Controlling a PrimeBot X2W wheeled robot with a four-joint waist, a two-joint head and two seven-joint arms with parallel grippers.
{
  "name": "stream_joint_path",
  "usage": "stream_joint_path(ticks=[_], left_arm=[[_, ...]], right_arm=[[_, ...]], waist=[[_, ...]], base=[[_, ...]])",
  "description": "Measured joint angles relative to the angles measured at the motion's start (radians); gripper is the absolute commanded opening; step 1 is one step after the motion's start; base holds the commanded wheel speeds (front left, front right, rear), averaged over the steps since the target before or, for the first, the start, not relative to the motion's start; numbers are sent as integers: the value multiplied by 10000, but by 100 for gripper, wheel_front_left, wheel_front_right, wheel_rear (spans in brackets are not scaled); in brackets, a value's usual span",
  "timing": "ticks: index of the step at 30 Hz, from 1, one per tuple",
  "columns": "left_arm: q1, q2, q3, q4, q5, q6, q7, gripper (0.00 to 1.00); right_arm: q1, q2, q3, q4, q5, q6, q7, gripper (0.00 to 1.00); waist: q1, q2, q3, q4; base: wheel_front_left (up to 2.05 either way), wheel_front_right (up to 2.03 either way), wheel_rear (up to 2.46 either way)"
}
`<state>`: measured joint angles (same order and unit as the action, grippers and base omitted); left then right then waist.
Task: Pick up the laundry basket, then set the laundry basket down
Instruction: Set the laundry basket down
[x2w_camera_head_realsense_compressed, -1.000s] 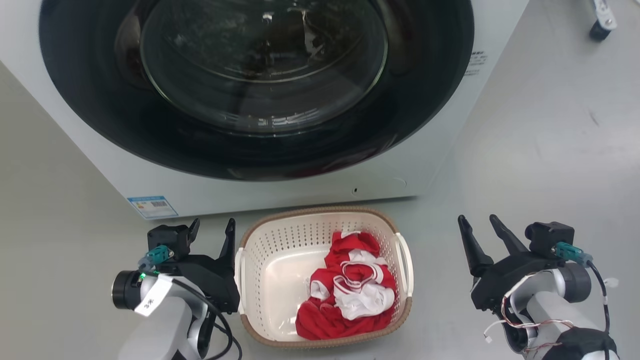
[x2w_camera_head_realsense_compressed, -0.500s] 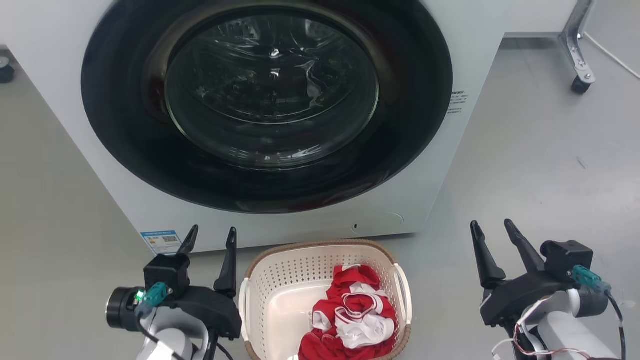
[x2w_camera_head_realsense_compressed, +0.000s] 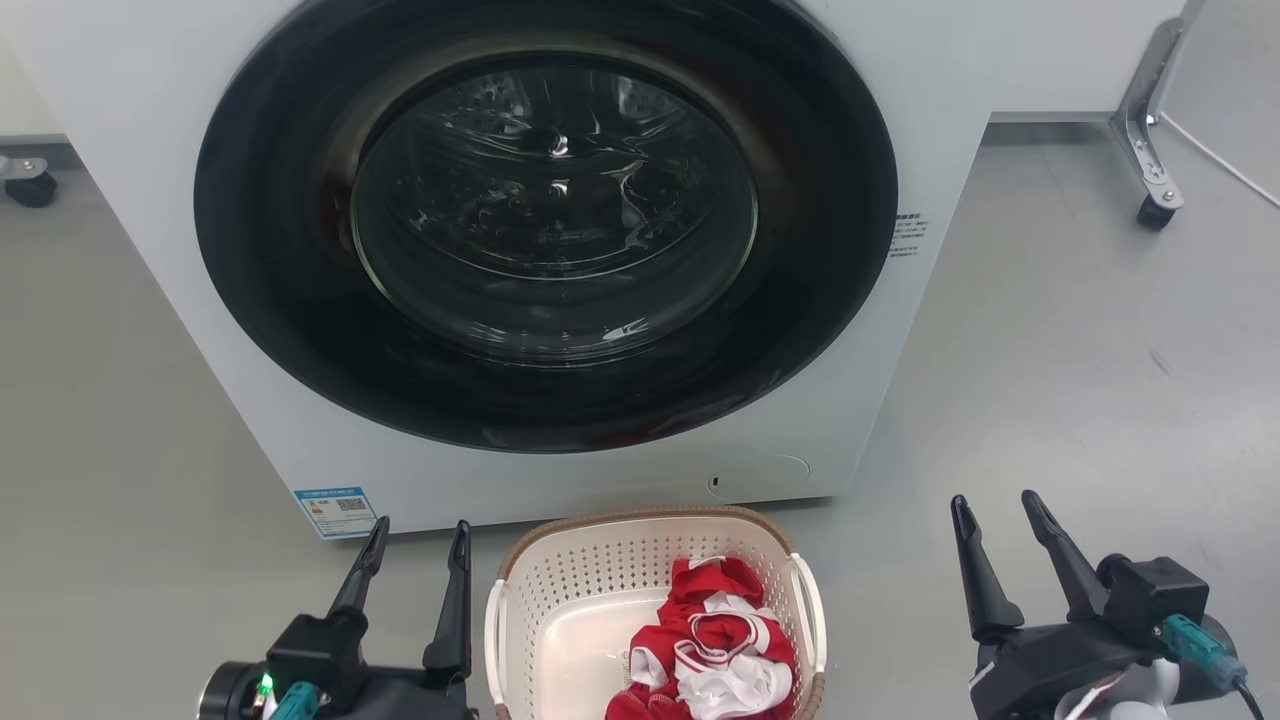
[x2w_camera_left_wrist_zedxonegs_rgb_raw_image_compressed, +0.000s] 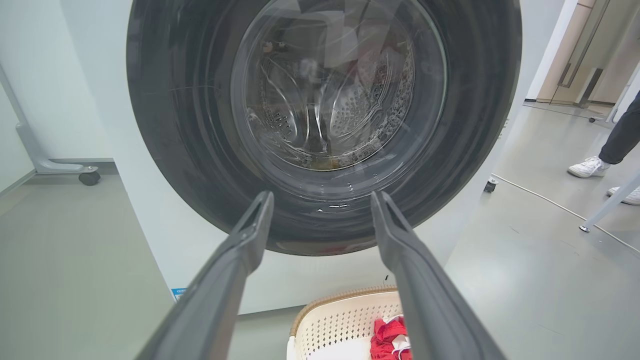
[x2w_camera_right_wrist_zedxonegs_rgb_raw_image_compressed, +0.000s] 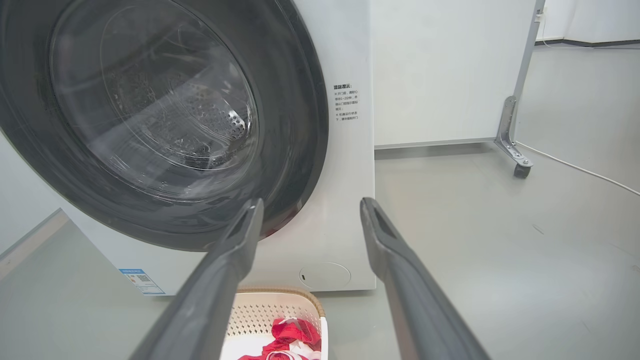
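Observation:
The laundry basket (x2w_camera_head_realsense_compressed: 560, 600), cream-white with a brown woven rim, stands on the floor just in front of the washer, at the head view's bottom middle. Red and white clothes (x2w_camera_head_realsense_compressed: 715, 640) lie in its right half. My left gripper (x2w_camera_head_realsense_compressed: 420, 527) is open just left of the basket's left handle and not touching it. My right gripper (x2w_camera_head_realsense_compressed: 994, 500) is open farther off on the basket's right. In the left wrist view the left gripper (x2w_camera_left_wrist_zedxonegs_rgb_raw_image_compressed: 322, 195) stands open to the left of the basket (x2w_camera_left_wrist_zedxonegs_rgb_raw_image_compressed: 340, 315). The right gripper (x2w_camera_right_wrist_zedxonegs_rgb_raw_image_compressed: 311, 201) is open to the right of the basket.
The white washer (x2w_camera_head_realsense_compressed: 900, 150) with its large dark round door (x2w_camera_head_realsense_compressed: 560, 250) stands close behind the basket. A wheeled metal frame leg (x2w_camera_head_realsense_compressed: 1150, 150) is at the back right, and a caster (x2w_camera_head_realsense_compressed: 30, 185) at the far left. A person's feet (x2w_camera_left_wrist_zedxonegs_rgb_raw_image_compressed: 587, 167) and a floor cable (x2w_camera_left_wrist_zedxonegs_rgb_raw_image_compressed: 540, 200) lie to the right.
The head camera has tilted up, so the basket and both grippers sit lower in the picture. My left gripper's fingers have swung more level beside the basket. Both grippers stay open.

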<state>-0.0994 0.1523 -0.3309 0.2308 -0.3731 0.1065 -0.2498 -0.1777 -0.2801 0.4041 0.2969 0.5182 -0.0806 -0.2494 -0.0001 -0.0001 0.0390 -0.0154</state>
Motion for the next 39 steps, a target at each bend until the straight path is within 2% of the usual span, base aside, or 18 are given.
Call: stream_joint_path(ticks=[18, 39], left_arm=[[1195, 10, 556, -1062, 144, 167, 2, 100], [1348, -188, 731, -1536, 318, 169, 493, 100]], right_arm=[[1380, -144, -581, -1292, -796, -339, 0, 100], [1676, -142, -1037, -1981, -1020, -353, 0, 100]], waist=[[1, 2, -106, -14], [1, 2, 16, -40]], base=[[0, 0, 0], [0, 0, 0]])
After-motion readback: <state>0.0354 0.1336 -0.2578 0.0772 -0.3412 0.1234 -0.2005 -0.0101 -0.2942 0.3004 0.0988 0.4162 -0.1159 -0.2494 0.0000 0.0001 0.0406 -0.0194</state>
